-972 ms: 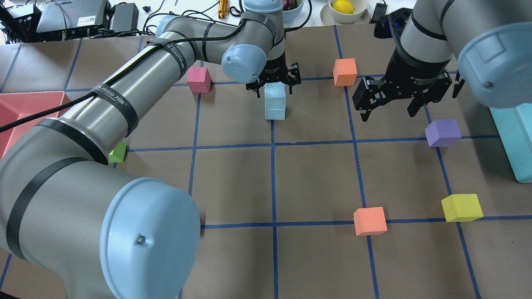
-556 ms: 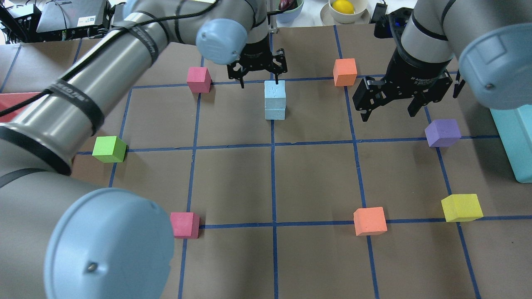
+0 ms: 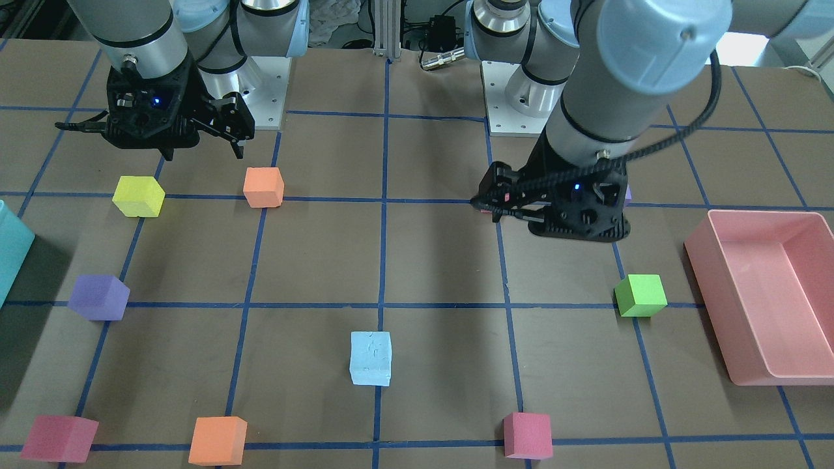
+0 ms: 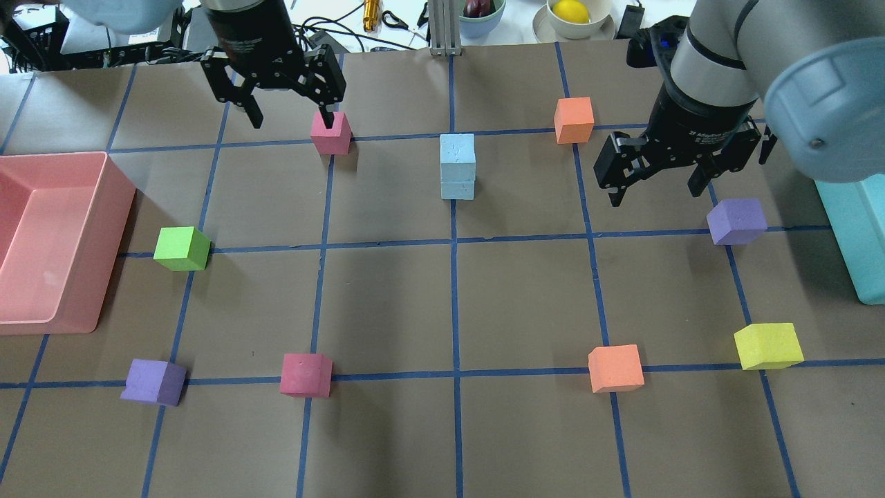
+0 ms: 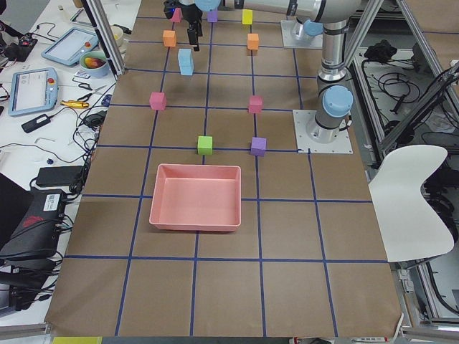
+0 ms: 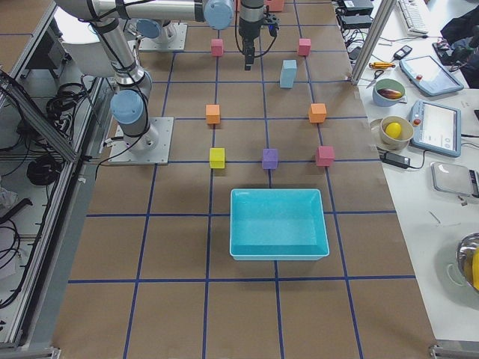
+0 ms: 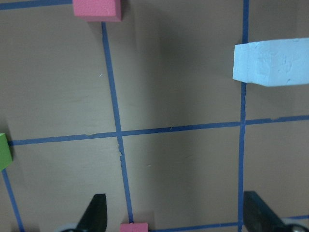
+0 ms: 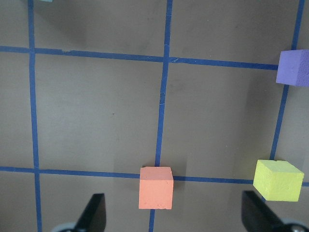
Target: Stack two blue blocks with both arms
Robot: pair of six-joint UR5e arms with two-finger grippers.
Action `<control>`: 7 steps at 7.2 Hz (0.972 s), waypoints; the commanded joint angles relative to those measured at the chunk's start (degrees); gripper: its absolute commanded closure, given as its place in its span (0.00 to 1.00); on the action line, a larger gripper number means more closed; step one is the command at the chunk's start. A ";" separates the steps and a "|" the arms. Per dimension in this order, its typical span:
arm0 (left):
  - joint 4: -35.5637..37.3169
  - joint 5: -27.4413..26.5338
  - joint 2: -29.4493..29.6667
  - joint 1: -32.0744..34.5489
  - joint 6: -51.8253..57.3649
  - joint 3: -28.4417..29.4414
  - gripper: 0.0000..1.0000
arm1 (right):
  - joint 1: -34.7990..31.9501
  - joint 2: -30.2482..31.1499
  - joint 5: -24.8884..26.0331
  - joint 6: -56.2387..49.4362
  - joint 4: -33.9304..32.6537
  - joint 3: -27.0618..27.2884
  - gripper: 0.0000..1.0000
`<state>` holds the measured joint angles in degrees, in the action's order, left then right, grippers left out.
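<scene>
The two blue blocks stand stacked, one on the other [image 4: 458, 166], on the brown table at the far middle. The stack also shows in the front view [image 3: 371, 358] and in the left wrist view [image 7: 273, 63]. My left gripper [image 4: 292, 123] is open and empty. It hangs well to the left of the stack, above a pink cube [image 4: 330, 133]. My right gripper [image 4: 655, 194] is open and empty, to the right of the stack. Nothing touches the stack.
A pink tray [image 4: 117, 207] sits at the left edge and a teal bin [image 4: 857, 235] at the right. Loose cubes lie around: orange [image 4: 574, 120], purple [image 4: 736, 221], yellow [image 4: 767, 346], orange [image 4: 615, 368], pink [image 4: 305, 375], purple [image 4: 153, 382], green [image 4: 182, 249].
My left gripper has left the top blue block, risen and swung away to the left. The stack stays standing. The right gripper has hardly moved.
</scene>
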<state>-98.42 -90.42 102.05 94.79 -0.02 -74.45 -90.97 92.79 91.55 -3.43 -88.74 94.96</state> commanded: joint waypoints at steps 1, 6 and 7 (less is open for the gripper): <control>2.34 -0.98 -7.73 -0.92 0.72 -6.22 0.00 | 0.00 0.11 -0.41 0.09 0.41 -0.13 0.00; 9.13 -1.16 -10.90 -1.28 1.25 -8.07 0.00 | -0.08 1.16 -0.68 0.79 -2.67 -0.56 0.00; 9.04 -1.42 -11.34 -1.28 1.34 -7.99 0.00 | -0.08 1.69 -3.89 2.01 -2.06 -1.09 0.00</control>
<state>-89.55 -91.61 91.25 93.44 1.29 -82.24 -91.08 94.05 90.07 -2.40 -90.95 94.37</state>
